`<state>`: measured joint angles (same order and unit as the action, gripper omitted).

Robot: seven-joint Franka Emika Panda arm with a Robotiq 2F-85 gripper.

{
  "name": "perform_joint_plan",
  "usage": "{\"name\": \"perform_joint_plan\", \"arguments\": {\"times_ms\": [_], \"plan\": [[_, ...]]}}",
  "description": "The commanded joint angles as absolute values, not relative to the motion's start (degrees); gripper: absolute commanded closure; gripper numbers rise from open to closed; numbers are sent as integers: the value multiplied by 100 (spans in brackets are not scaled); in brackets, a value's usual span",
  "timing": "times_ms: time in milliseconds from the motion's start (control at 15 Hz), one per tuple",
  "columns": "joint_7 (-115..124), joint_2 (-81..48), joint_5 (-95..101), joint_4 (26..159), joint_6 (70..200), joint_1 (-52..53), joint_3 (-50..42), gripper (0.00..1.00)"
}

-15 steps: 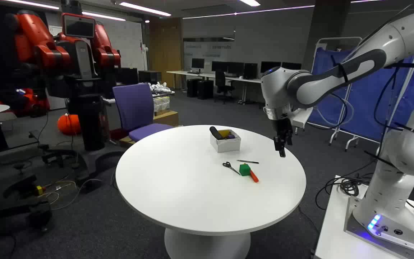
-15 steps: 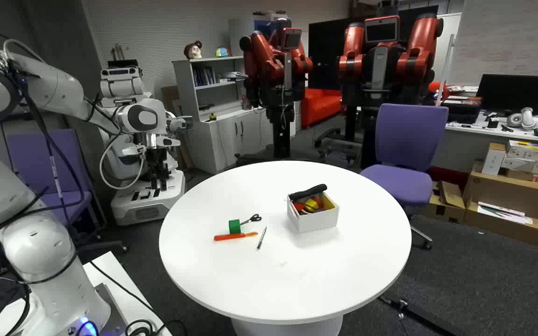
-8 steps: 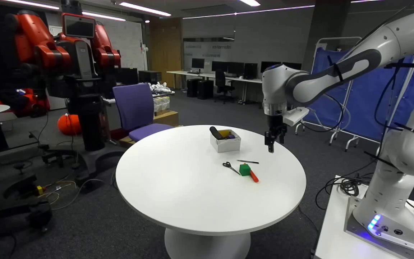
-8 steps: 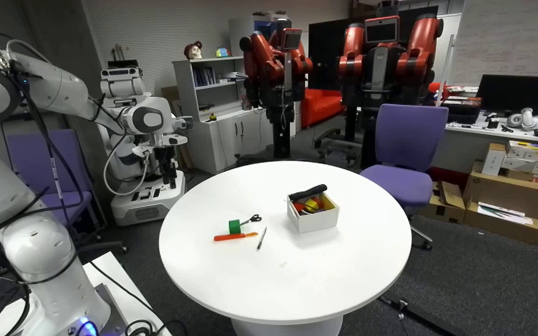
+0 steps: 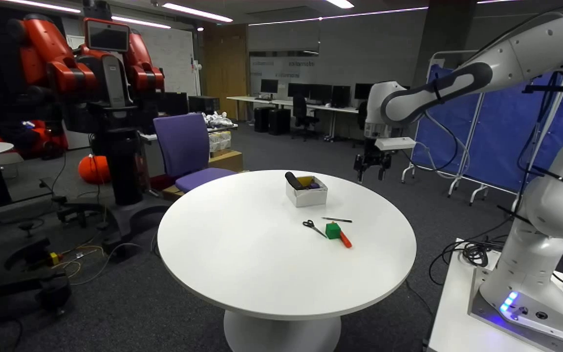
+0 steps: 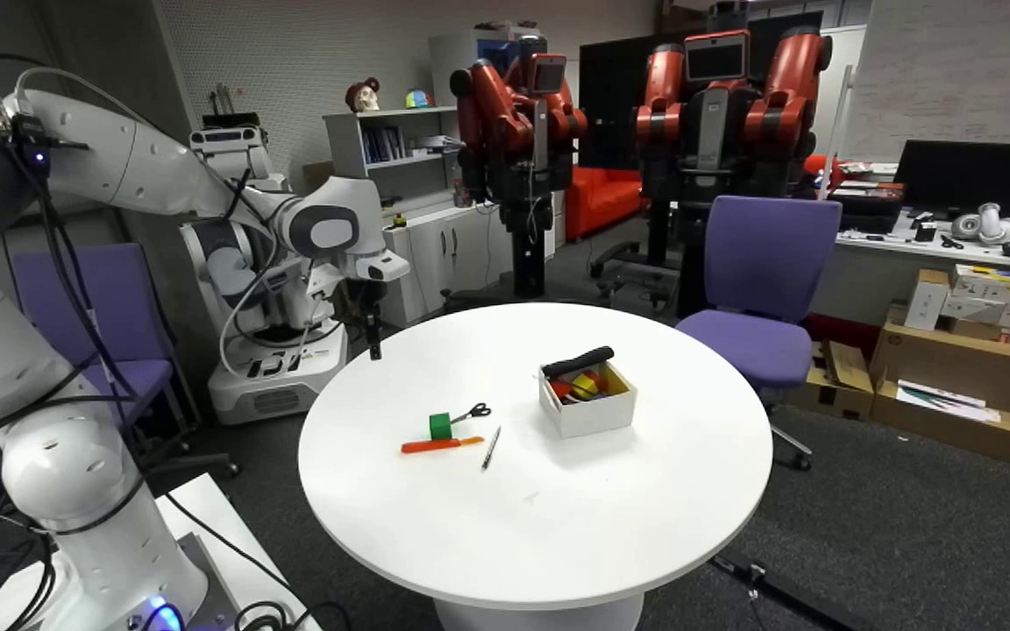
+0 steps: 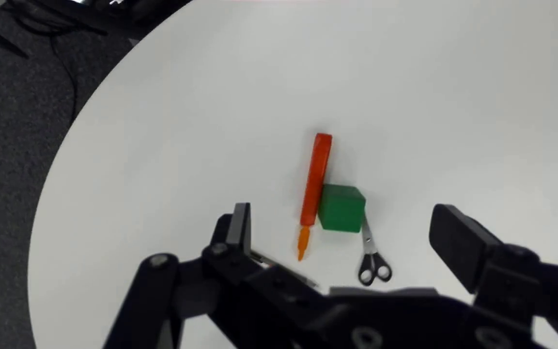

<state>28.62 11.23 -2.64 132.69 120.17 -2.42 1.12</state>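
Observation:
My gripper hangs above the edge of the round white table, fingers pointing down, standing open with nothing held. From the wrist view, the green cube appears between the spread fingers, well below them on the tabletop. Against the cube's side lies a red tool with an orange tip. Small scissors with black handles lie beside the cube, their blades partly hidden by it. A thin pen is partly covered by a finger. Both exterior views show these things grouped together, away from the gripper.
A white box with coloured items stands on the table, a black cylindrical object lying across its top. A purple chair is by the table. Cables run near the arm's base.
The gripper has swung over toward the table at about the same height, twisting with its fingers still pointing down. Its jaws have stayed open. The things on the table have not moved.

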Motion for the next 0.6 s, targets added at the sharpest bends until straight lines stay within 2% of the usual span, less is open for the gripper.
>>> {"name": "perform_joint_plan", "arguments": {"times_ms": [0,533], "plan": [[2856,669,-670,12730,12205,-633,-361,0],[3132,-812,-1982,11792,13898,-1013,-1022,0]]}}
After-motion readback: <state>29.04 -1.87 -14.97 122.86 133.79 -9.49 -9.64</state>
